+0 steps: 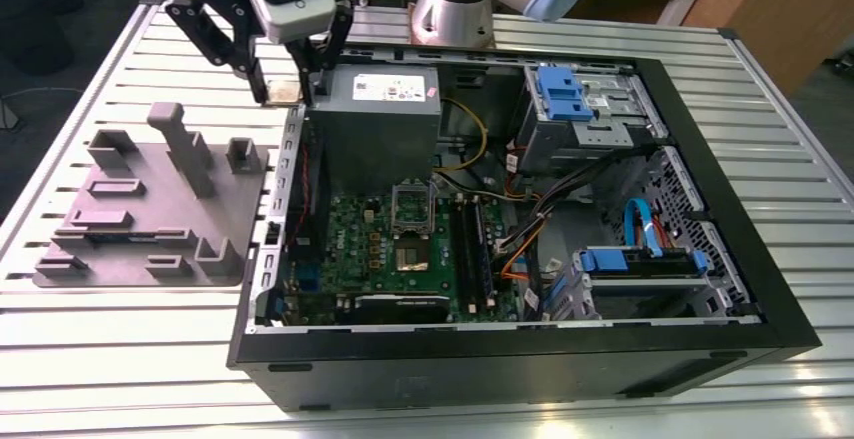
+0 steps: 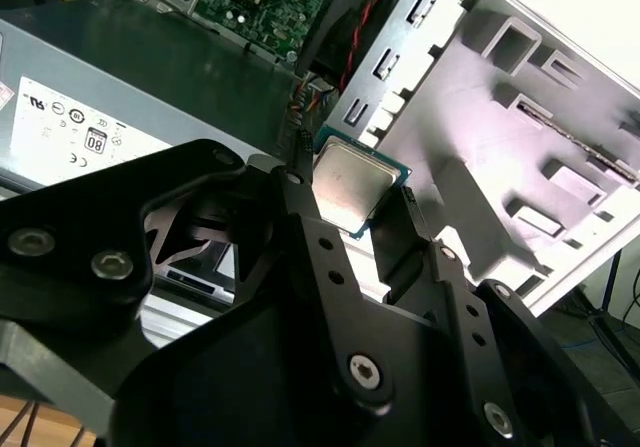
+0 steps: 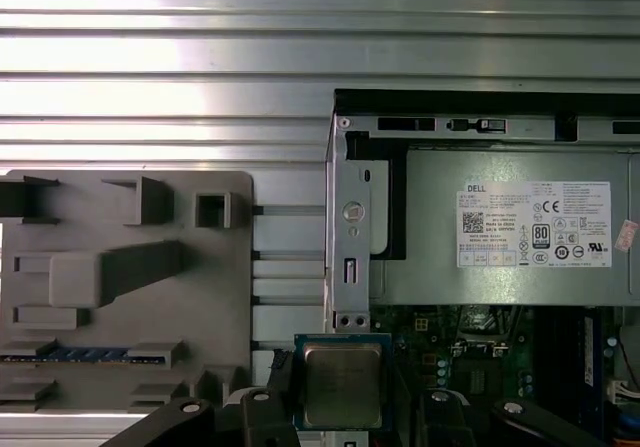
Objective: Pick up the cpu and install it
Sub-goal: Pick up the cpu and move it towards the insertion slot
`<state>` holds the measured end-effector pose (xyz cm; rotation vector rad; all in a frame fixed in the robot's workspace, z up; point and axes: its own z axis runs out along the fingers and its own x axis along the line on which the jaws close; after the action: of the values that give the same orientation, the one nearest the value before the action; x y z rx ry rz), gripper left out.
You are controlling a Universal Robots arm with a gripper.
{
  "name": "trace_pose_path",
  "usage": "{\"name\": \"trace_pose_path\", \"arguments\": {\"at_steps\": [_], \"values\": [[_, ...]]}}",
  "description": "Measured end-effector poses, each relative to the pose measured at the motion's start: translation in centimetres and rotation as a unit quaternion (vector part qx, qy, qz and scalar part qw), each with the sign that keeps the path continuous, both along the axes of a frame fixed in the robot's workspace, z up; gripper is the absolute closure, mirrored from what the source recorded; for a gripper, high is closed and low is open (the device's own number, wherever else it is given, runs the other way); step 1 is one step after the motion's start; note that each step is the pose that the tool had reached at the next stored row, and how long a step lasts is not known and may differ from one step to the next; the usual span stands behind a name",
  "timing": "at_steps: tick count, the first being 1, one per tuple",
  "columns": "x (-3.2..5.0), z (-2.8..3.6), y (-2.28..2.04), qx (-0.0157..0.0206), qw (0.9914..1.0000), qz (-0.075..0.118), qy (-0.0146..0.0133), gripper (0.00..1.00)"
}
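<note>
The cpu [image 1: 283, 90] is a small square chip with a silver-grey top. My gripper [image 1: 283, 93] is shut on it, one black finger on each side. It hangs in the air over the open computer case's wall on the exterior view's left, between the grey tray and the power supply. In both wrist views the cpu [image 2: 350, 180] [image 3: 342, 382] sits flat between the fingers [image 2: 300, 207], metal top facing the cameras. The green motherboard [image 1: 400, 249] lies inside the case, below and toward the exterior view's right of the gripper.
The grey plastic tray [image 1: 147, 209] with upright posts lies on the slatted table, at the exterior view's left of the case. The grey power-supply box [image 1: 380, 109] stands close beside the gripper. Cables, memory sticks [image 1: 467, 234] and blue drive bays [image 1: 574, 94] crowd the case.
</note>
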<state>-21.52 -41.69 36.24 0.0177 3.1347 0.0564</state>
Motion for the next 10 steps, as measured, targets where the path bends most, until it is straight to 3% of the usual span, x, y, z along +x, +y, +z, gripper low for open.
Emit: {"name": "trace_pose_path", "arguments": {"at_steps": [10], "values": [[0.27, 0.0, 0.0, 0.0, 1.0, 0.0, 0.0, 0.53]]}}
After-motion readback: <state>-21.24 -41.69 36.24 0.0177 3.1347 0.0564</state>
